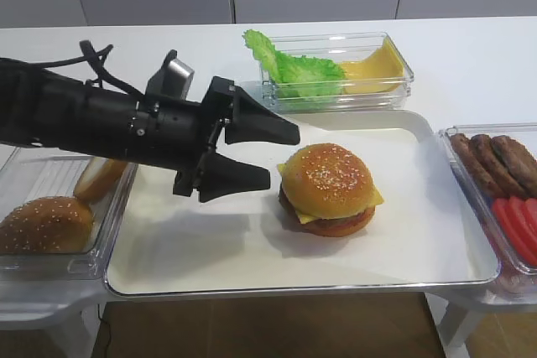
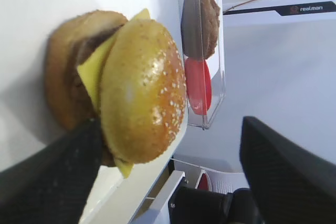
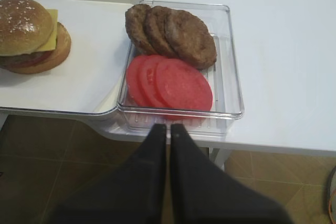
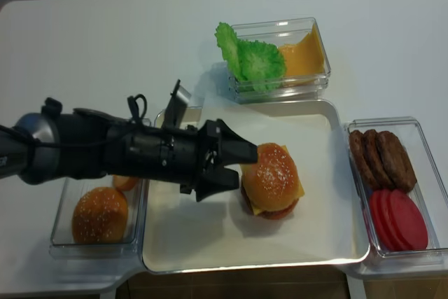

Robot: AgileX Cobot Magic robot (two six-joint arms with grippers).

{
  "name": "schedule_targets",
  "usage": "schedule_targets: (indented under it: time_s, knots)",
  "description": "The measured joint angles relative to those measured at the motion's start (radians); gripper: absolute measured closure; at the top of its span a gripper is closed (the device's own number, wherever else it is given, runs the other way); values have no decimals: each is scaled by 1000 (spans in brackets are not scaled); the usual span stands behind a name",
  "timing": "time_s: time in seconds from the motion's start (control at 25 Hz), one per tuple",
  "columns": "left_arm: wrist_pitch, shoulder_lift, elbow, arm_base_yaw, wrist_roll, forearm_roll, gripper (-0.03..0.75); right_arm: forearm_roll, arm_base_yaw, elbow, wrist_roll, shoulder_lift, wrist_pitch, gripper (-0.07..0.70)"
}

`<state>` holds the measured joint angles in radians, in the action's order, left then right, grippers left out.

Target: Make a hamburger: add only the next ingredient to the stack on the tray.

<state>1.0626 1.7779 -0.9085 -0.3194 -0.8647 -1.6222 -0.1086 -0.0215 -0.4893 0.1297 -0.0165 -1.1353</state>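
Right hand [image 3: 168,129]: pinched closed, idle by the tomato slices [image 3: 170,83].
Left hand [image 1: 268,154]: spread wide, empty.
Sesame bun top [image 1: 327,178]: on the stack, tray [image 1: 210,249] centre, probably released, just right of left hand.

On the cream-white rectangular tray with the shiny metal rim [image 1: 168,249], the golden-brown domed bun top [image 1: 329,177] is speckled with pale sesame seeds, above a yellow cheese slice [image 1: 375,199], a dark brown patty and an orange-brown bun base [image 3: 55,56]. In the clear plastic container on the right [image 3: 231,77], dark brown round patties [image 3: 178,32] lie far and red tomato slices [image 3: 173,83] near. The far clear container holds frilly green lettuce [image 1: 289,64] left and yellow cheese [image 1: 376,64] right.
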Motion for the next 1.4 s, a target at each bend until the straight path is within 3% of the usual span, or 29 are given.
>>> schedule_targets:
  time_s: [0.12,0.36,0.6,1.08,1.4]
  knots:
    - [4,-10,0,45,0,49,108,0,0,0,0,0,0,604]
    - [-71,-138,0,123,13,182,109,0,0,0,0,0,0,604]
    - [-94,-276,0,228,91,368,112,0,0,0,0,0,0,604]
    - [-85,-571,0,441,350,854,115,0,0,0,0,0,0,604]
    - [-55,-750,2,453,592,1230,139,0,0,0,0,0,0,604]
